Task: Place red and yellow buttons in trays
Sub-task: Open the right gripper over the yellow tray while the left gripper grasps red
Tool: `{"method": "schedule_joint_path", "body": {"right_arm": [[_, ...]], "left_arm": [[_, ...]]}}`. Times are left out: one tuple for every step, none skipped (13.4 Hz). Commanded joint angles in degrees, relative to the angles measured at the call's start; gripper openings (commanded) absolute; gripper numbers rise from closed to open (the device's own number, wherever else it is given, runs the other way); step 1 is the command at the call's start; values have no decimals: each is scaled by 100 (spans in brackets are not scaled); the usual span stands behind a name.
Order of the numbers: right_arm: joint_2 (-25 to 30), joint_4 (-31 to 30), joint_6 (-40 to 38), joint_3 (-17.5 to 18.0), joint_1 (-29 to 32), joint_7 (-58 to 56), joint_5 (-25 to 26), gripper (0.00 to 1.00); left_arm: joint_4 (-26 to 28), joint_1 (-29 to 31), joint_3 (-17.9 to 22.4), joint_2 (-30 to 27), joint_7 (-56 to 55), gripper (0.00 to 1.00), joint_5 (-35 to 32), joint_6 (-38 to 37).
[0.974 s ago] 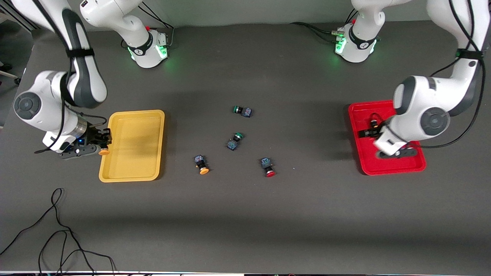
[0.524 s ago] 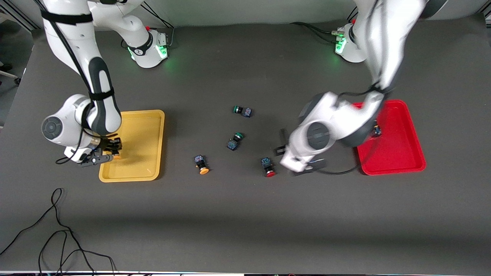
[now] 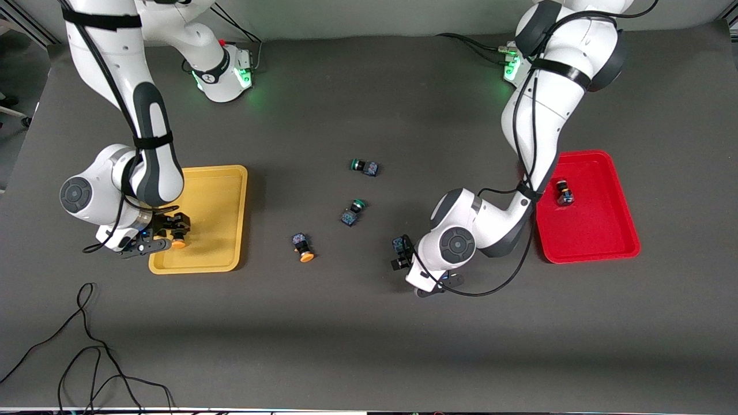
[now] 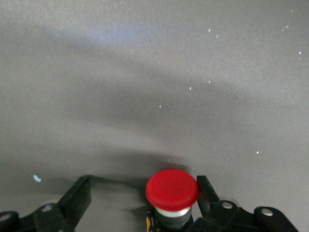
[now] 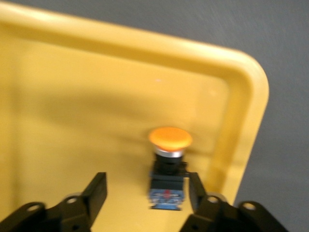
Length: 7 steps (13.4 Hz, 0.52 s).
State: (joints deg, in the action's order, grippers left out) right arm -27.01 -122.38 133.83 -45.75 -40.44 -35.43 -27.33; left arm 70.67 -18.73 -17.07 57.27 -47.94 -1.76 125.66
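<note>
The right gripper (image 3: 164,235) is seen low over the yellow tray (image 3: 199,262), its fingers (image 5: 96,191) spread apart with nothing clamped. Between them an orange-capped button (image 5: 169,166) lies on the tray floor; one finger is just beside its dark body, the other well clear. The button sits close to the tray's raised rim at the corner nearest the front camera and toward the right arm's end of the table — little room is left between cap and rim there, while the rest of the tray floor is bare.

The left gripper (image 3: 403,259) is held low over the dark table (image 3: 369,346), fingers (image 4: 77,195) wide apart and closed on nothing. A red-capped button (image 4: 172,188) stands between them, with one finger right beside it and a broad gap to the other. Open tabletop is seen all around this button.

Measured from the yellow tray toward the left arm's end: a second orange-capped button (image 3: 302,246) lies on the table near the tray, apart from everything else. Two green-capped buttons (image 3: 351,212) (image 3: 364,167) lie farther along, the second farther from the front camera. The red tray (image 3: 588,253) lies well apart at the left arm's end, and another red button (image 3: 563,192) rests inside it near its rim on the side toward the yellow tray — most of that tray's floor is bare.
</note>
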Motion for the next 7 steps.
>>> {"method": "schedule_joint_path", "body": {"right_arm": [[310, 318, -724, -451, -429, 359, 175, 100], [319, 555, -1005, -583, -613, 605, 367, 100], [328, 844, -1382, -749, -823, 833, 561, 100], [328, 1100, -1691, -812, -1034, 1131, 632, 100], [328, 1250, -1859, -821, -1263, 1474, 650, 100], [328, 1347, -1904, -804, -1535, 1825, 650, 100], [302, 1444, -1896, -786, -1885, 2116, 650, 100]], "left_arm": [[-491, -95, 64, 275, 101, 49, -44, -93], [-518, -95, 64, 276, 92, 13, -35, -155], [-519, -87, 64, 232, 92, 0, -35, -234], [-536, -87, 64, 214, 75, 0, -35, -374], [-615, -87, 64, 179, 75, 0, -35, -514], [-633, -61, 55, 118, 75, 0, -35, -725], [-642, -17, 64, -4, 109, 0, -35, -1031]]}}
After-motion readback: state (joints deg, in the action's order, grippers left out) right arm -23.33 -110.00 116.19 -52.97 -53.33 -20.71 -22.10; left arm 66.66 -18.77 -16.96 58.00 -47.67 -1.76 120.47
